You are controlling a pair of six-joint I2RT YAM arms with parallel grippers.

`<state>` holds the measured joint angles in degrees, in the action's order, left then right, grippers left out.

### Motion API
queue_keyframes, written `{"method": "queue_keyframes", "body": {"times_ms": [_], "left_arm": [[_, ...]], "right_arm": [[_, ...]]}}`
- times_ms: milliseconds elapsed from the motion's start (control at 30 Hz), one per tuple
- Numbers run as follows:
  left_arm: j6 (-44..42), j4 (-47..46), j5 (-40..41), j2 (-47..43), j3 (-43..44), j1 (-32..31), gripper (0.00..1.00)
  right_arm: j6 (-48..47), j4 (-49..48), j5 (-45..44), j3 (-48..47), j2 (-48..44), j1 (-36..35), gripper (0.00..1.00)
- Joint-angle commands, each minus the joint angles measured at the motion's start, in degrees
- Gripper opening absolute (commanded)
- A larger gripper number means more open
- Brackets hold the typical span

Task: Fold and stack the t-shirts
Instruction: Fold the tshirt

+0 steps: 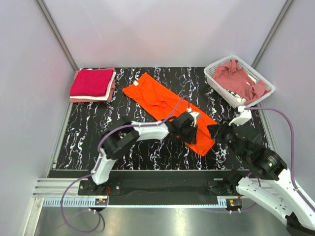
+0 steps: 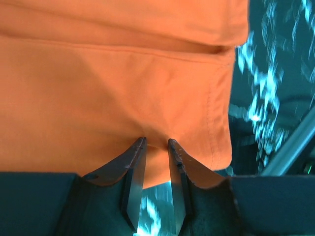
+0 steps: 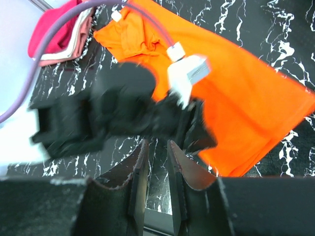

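Black table (image 1: 98,142), marble-patterned with white veins, is closed in by pale walls (image 1: 29,73) at left, back and right. The orange shirt (image 1: 152,96) lies flat across its middle as a long smooth band. It runs diagonally from far left to near right, rumpled at the far end, and its near corner is close to the table's front edge. Bare tabletop lies open to the left of it and in front of the stack.

At the far right sits the basket (image 1: 214,83), white plastic lattice turned at an angle, with a crumpled rose shirt (image 1: 236,76) heaped inside. In the far left corner is the stack (image 1: 91,83) of squarely folded shirts, crimson on top of paler layers.

The left gripper (image 2: 157,143) is over the orange shirt's near-right end. Its jaws are parted by a narrow slit, the tips touch the cloth just inside the stitched hem, and orange shows in the slit. The right gripper (image 3: 156,142) is just beside that end of the shirt, close to the left one. Its jaws are equally narrowly parted with only bare table between them, grasping nothing.
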<state>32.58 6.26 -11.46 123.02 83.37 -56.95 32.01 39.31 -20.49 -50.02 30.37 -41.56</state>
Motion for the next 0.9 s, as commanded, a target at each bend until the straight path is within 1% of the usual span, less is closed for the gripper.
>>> {"method": "queue_keyframes", "body": {"times_ms": [0,33,67,100,133,167,233,300,367,433,467,500,533,600,633,700,733,800,833,867], "left_arm": [[0.99,2.18,3.73,-7.25,-11.45,-1.41,0.31],[1.69,0.96,4.16,-9.27,-14.09,-1.5,0.31],[1.96,0.51,4.43,-13.47,-16.46,-1.59,0.31],[2.05,0.51,4.95,-15.42,-20.93,-1.59,0.31],[2.14,0.59,6.53,-17.62,-22.97,-1.59,0.31],[2.23,0.68,7.24,-21.56,-27.08,-1.59,0.31],[2.58,1.12,8.64,-25.44,-30.36,-1.59,0.31],[2.32,2.87,9.61,-30.54,-31.69,-1.5,0.32],[-0.4,7.17,11.2,-34.15,-29.77,-1.32,0.35],[-3.65,12.6,15.22,-35.65,-24.07,0.16,0.36],[-4.44,13.77,16.03,-35.92,-20.74,1.13,0.36],[-5.58,14.73,16.73,-36.01,-19.66,2.44,0.36],[-5.86,15.09,17.78,-36.18,-18.96,5.59,0.36],[-6.29,14.75,17.97,-35.92,-17.99,9.82,0.35],[-6.65,14.4,18.05,-34.97,-17.9,14.36,0.34],[-8.48,13.52,20.33,-33.12,-16.23,18.34,0.32],[-8.67,13.25,21.04,-30.33,-15.53,22.11,0.31],[-9.28,12.99,19.38,-26.89,-11.32,25.21,0.28],[-9.72,12.99,18.94,-23.3,-9.48,27.22,0.28],[-10.34,13.07,18.67,-21.53,-5.98,27.94,0.27]], "right_arm": [[0.68,-1.51,-0.7,-1.66,1.18,0.25,0.29],[0.77,-1.6,-0.43,-1.66,1.62,0.17,0.29],[0.86,-1.6,-0.34,-1.66,1.8,0.16,0.29],[0.86,-1.87,-0.17,-1.57,2.06,0.16,0.29],[1.04,-1.96,-0.08,-1.49,2.32,0.08,0.29],[1.21,-2.48,-0.08,-1.31,2.41,0.16,0.29],[1.48,-3.09,0.36,-0.87,2.59,0.16,0.29],[1.83,-4.41,0.8,-0.34,3.03,0.16,0.29],[1.92,-5.46,0.72,-0.25,3.9,0.08,0.29],[1.65,-6.0,0.8,-0.25,5.04,0.16,0.29],[1.74,-6.52,0.98,-0.25,5.48,0.16,0.29],[1.65,-6.61,1.15,-0.25,5.84,0.16,0.29],[1.57,-6.61,1.33,-0.25,6.36,0.16,0.29],[1.65,-6.97,1.68,-0.34,6.63,0.16,0.3],[1.91,-7.14,1.68,-0.34,6.81,0.16,0.29],[2.27,-7.49,1.86,-0.96,6.98,0.08,0.3],[2.35,-7.67,2.12,-1.13,7.16,0.08,0.29],[2.36,-8.28,2.3,-1.4,7.25,0.16,0.29],[2.36,-8.46,2.38,-1.22,7.25,0.16,0.3],[2.27,-8.46,2.3,-1.22,7.33,0.16,0.29]]}}
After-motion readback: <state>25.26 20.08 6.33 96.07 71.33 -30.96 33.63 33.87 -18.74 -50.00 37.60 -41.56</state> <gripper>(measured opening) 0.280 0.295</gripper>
